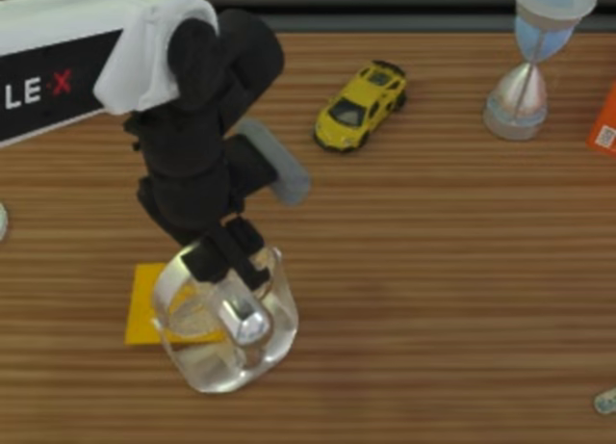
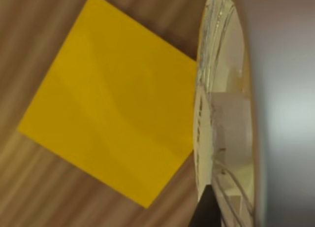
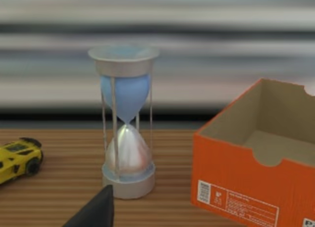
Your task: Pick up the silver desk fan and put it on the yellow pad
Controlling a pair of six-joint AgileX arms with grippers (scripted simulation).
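- My left end effector [image 1: 234, 261], in the lower left of the top view, is pinching the shiny silver desk fan with its round ring guard [image 1: 231, 324], gripping near the top of the ring.
- The fan sits low, overlapping the right edge of the thin flat yellow square pad [image 1: 144, 304]; I cannot tell whether its base is touching down or just clear of the surface.
- In the left wrist view the pad [image 2: 110, 101] fills most of the frame, with the fan's ring [image 2: 221, 113] along one side, so I judge the fan is off-centre, toward the pad's edge.
- To do this step well, I would carry the fan further toward the left of the top view until the base is squarely over the pad, keep it upright, lower gently, and only then spread the fingers.
- The right arm is out of the top view; its wrist camera shows a silver-and-blue hourglass [image 3: 127, 123], an orange cardboard box [image 3: 256, 163] and a yellow toy car [image 3: 17, 158]. I cannot tell its end effector's state.
- The desk [image 1: 433, 300] is striped brown wood; the car [image 1: 361, 104] and hourglass [image 1: 529, 68] stand well apart from the pad, in the upper part of the top view.
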